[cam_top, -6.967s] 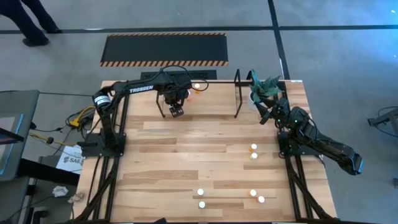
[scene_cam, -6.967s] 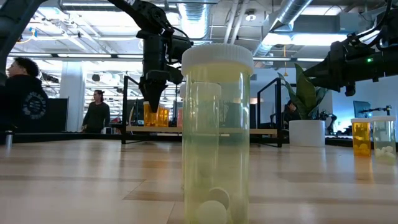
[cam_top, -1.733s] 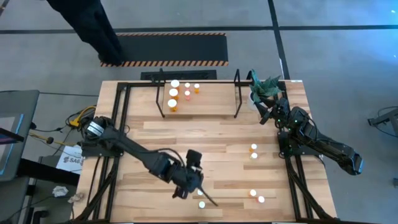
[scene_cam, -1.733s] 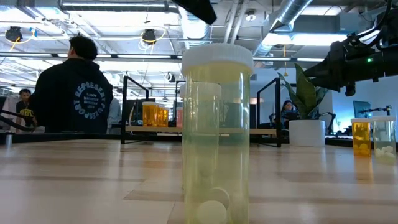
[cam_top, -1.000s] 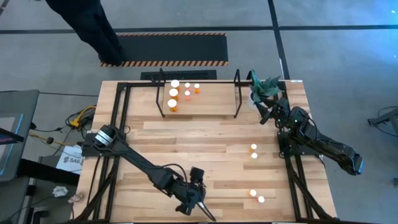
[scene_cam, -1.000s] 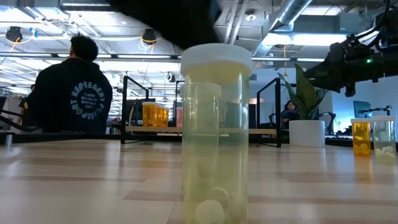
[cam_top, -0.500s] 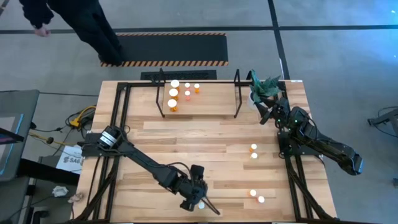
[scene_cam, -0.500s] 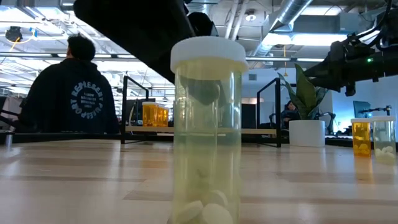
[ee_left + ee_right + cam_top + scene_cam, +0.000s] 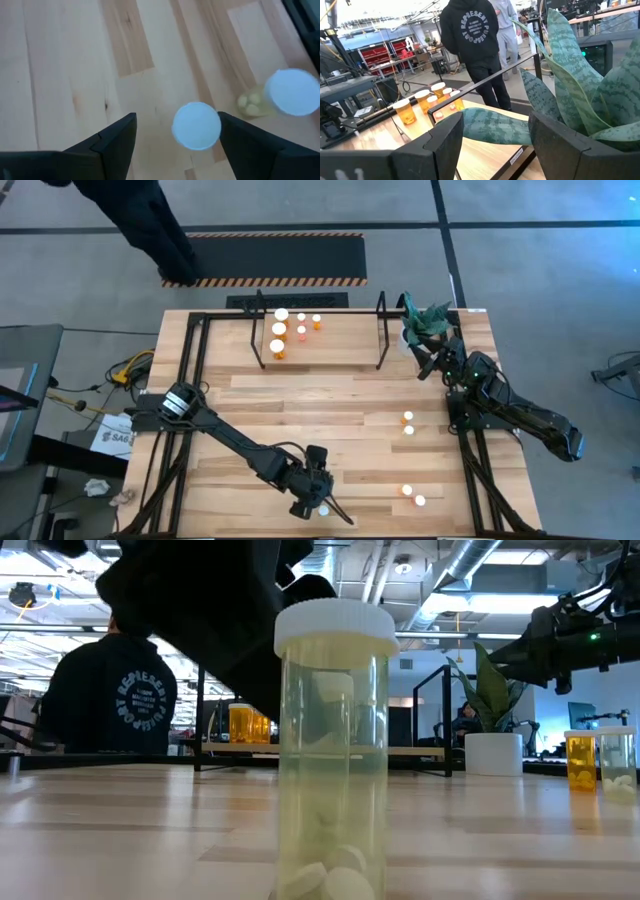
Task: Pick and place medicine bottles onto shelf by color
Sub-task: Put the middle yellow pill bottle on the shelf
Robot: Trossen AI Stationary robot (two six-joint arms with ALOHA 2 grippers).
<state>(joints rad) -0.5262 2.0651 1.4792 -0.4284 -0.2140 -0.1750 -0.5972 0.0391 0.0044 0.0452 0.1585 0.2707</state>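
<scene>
Two pale medicine bottles with white caps stand near the table's front edge; the front one [image 9: 335, 750] fills the low view. My left gripper [image 9: 318, 505] is open above them, pointing down. In the left wrist view one cap [image 9: 196, 126] lies between the fingers, close to one of them, and the other bottle [image 9: 291, 93] stands outside them. The shelf [image 9: 318, 330] at the far edge holds several orange bottles. My right gripper [image 9: 430, 358] waits open by the plant at the far right.
Two bottles [image 9: 407, 423] stand at the right middle of the table and two more [image 9: 413, 496] at the near right. A potted plant [image 9: 425, 320] stands beside the shelf's right end. A person [image 9: 110, 690] stands beyond the table's far side.
My left gripper has gone toward the table's near edge and down over the two pale bottles, staying open. The front pale bottle has shifted a little sideways on the table, and its pills have resettled.
</scene>
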